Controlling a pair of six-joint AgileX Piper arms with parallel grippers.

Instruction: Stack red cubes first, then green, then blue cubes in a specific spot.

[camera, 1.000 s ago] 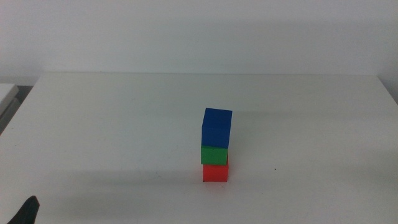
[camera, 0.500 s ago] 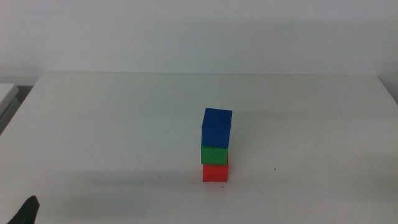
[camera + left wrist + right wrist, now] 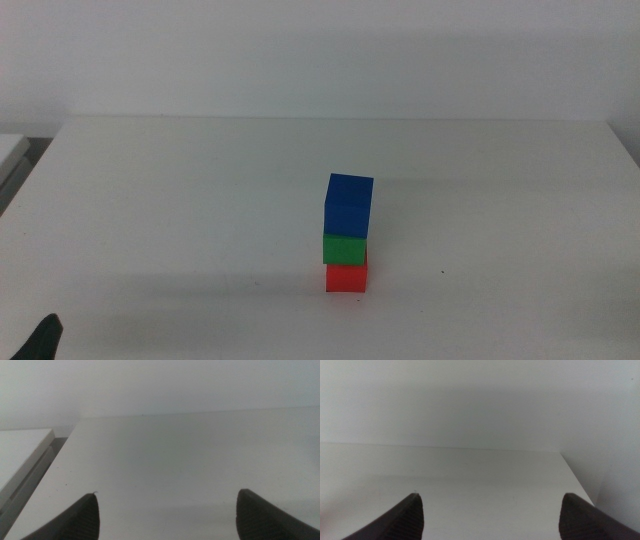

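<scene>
Lone cube stack, bare table.

Matte red cube, green, blue; smooth white table.

White table, pale wall

Left tool waits, jaws spread wide; right tool likewise, jaws wide apart
</scene>
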